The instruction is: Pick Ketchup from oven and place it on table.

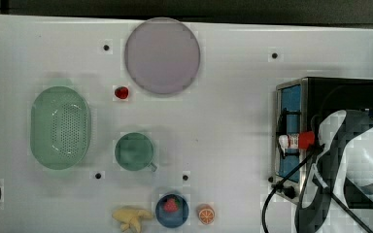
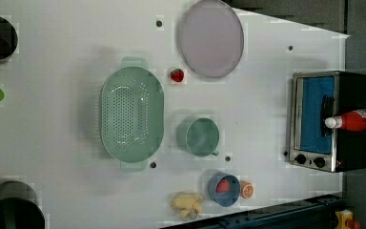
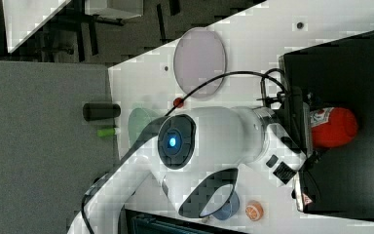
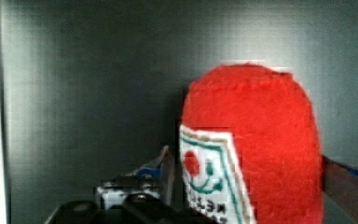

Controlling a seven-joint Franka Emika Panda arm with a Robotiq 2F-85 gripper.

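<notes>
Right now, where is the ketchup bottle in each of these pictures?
Top view: ketchup bottle at right, lying on the oven.
Left view: bottle at right edge, on the oven.
Right view: red bottle on the oven.
Wrist view: bottle close up.
Shared landmark: the oven.

- White worktop with small dark holes.
- Round lilac plate near the top view's upper edge, a small red fruit just beside it.
- Green colander and green cup.
- Banana, blue bowl, orange half.
- Black oven at the top view's right.
</notes>
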